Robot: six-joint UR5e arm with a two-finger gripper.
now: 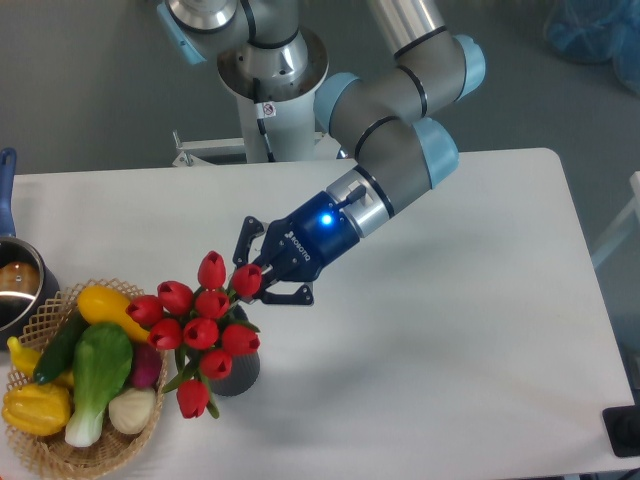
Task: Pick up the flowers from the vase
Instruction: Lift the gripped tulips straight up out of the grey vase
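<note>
White table (450,300): flowers (200,325) just left of the closed gripper (262,272)

White table (460,330) bearing vase (238,372), wicker basket (40,455), perhaps a pot (15,285).

Arm reaches down-left from its base, wrist angled low, hand (258,275) with fingers closed.

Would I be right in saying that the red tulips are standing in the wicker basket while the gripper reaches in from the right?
Not quite. The camera view shows the red tulips standing in the dark grey vase, which sits on the table just right of the wicker basket. The basket holds vegetables. The gripper does reach in from the right.
</note>
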